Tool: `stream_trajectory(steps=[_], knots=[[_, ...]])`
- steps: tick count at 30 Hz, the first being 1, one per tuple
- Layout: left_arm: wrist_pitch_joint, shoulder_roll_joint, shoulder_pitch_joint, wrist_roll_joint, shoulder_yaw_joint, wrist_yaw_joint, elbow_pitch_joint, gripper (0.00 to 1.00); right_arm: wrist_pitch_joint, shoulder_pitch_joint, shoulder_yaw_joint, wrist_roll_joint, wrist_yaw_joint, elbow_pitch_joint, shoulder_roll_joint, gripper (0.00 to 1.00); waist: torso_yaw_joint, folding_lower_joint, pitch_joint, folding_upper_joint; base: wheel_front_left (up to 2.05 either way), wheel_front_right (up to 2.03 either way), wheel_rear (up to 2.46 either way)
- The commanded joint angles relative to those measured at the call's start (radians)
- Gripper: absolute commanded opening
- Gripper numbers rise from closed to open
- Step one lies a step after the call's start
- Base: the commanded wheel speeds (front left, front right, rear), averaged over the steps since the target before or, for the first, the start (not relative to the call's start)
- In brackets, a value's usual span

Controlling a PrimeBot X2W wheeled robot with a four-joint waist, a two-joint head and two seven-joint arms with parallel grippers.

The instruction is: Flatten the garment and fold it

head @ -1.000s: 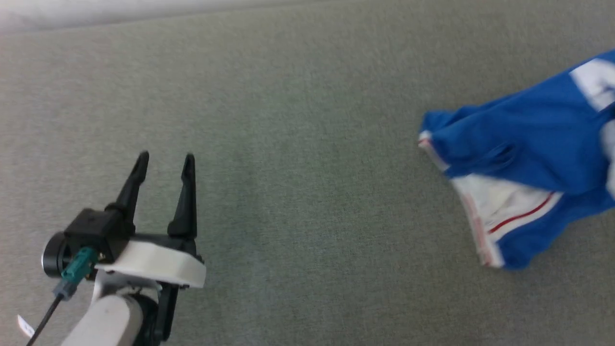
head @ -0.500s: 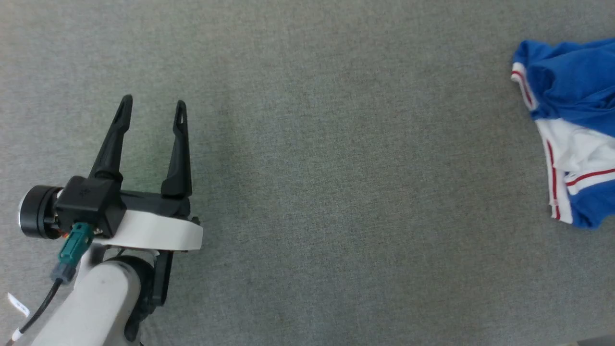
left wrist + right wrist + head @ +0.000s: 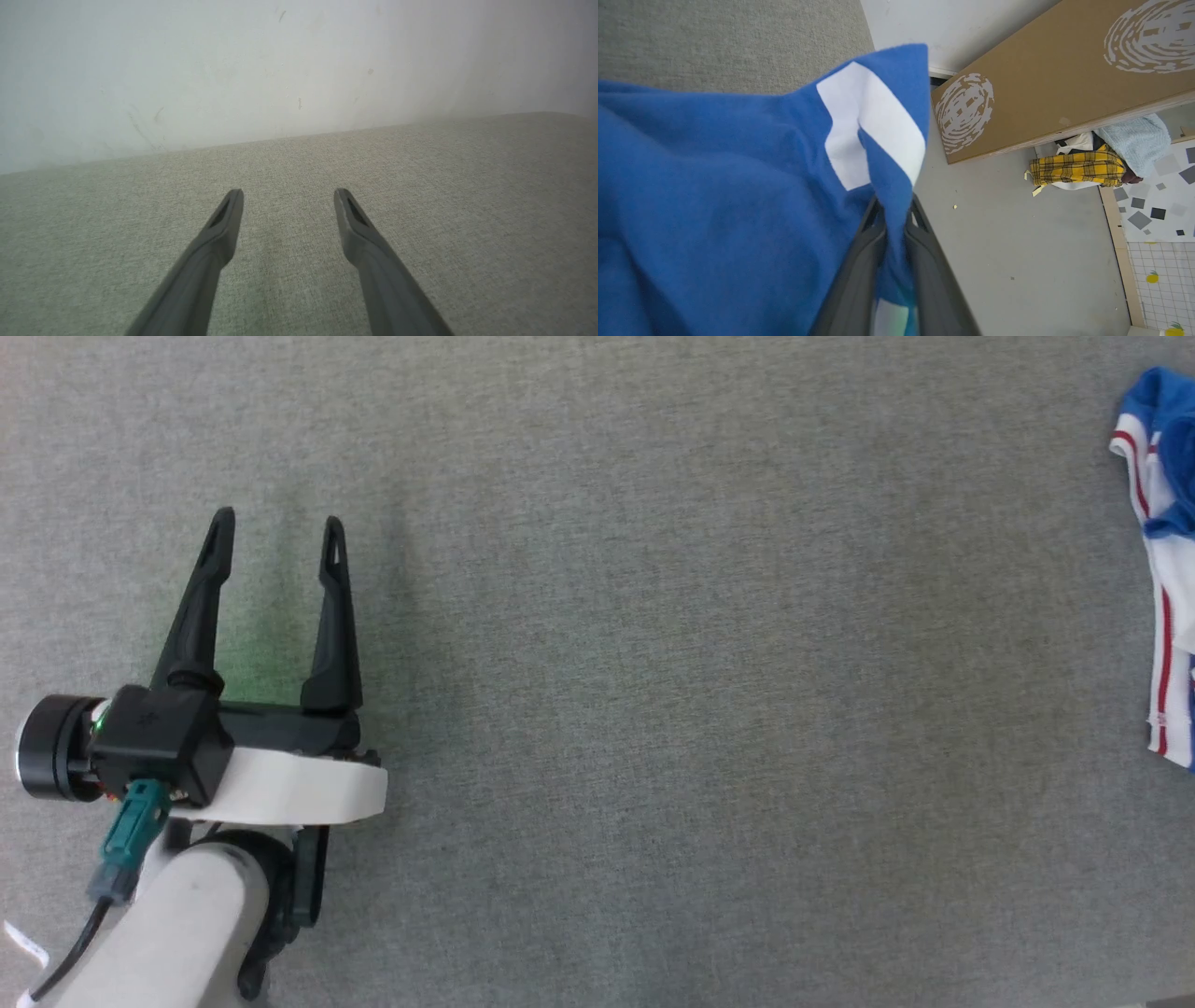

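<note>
The garment point(image 3: 1162, 569), bright blue with white parts edged by thin red stripes, shows at the head view's far right edge over the grey-green cloth surface. In the right wrist view its blue cloth point(image 3: 738, 186) with a white patch spreads to the left, and my right gripper point(image 3: 893, 210) is shut on a fold of it, the cloth pinched between both fingers. My left gripper point(image 3: 275, 523) sits at the lower left of the head view, open, nothing between its fingers, far from the garment. The left wrist view has the same open left gripper point(image 3: 288, 192) above bare cloth.
A pale wall point(image 3: 280, 70) rises behind the cloth surface point(image 3: 653, 709). In the right wrist view, beyond the surface's edge, lie a grey floor point(image 3: 1017, 242), a brown board with white prints point(image 3: 1064, 79), and a yellow plaid cloth with a light blue bundle point(image 3: 1078, 170).
My right gripper has carried the garment to the picture's right edge. The garment hangs more gathered than before. My left gripper stays open.
</note>
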Motion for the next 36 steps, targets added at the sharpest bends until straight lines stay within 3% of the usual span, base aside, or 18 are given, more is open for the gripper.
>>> stream_trajectory(steps=[1, 2, 3, 13, 18, 26, 36], knots=[[-0.018, -0.009, -0.017, -0.007, 0.005, 0.002, -0.013, 1.0, -0.015, -0.026, -0.005, -0.013, -0.002, 0.013, 0.007, 0.55, 0.006, 0.0, 0.002, -0.0001, 0.0, 0.0, 0.0], [-0.025, -0.012, -0.017, -0.012, 0.007, 0.0, -0.017, 1.0, -0.02, -0.03, -0.004, -0.016, -0.002, 0.019, 0.009, 0.9, 0.007, 0.0, 0.0, -0.0001, 0.0, 0.0, 0.0], [-0.031, -0.013, -0.016, -0.014, 0.007, -0.001, -0.019, 1.0, -0.024, -0.033, -0.004, -0.02, -0.002, 0.024, 0.01, 1.0, 0.008, 0.0, -0.004, -0.0001, 0.0, 0.0, 0.0], [-0.075, -0.03, 0.014, -0.04, 0.019, -0.01, 0.015, 1.0, -0.068, -0.018, -0.01, -0.023, -0.002, 0.028, 0.028, 1.0, 0.016, 0.0, -0.088, -0.0001, 0.0, 0.0, 0.0], [-0.092, -0.051, 0.049, -0.057, 0.026, -0.004, 0.045, 1.0, -0.11, 0.041, -0.007, 0.001, -0.002, -0.041, 0.112, 1.0, 0.027, 0.0, -0.172, -0.0001, 0.0, 0.0, 0.0], [-0.103, -0.06, 0.142, -0.089, 0.053, 0.012, 0.079, 1.0, -0.116, 0.21, 0.105, 0.065, -0.002, -0.248, 0.28, 1.0, 0.053, 0.0, -0.328, -0.0001, 0.0, 0.0, 0.0], [-0.106, -0.081, 0.208, -0.123, 0.041, -0.007, 0.105, 1.0, -0.214, 0.372, 0.196, 0.065, -0.002, -0.42, 0.401, 1.0, 0.106, 0.0, -0.477, -0.0001, 0.0, 0.0, 0.0]])
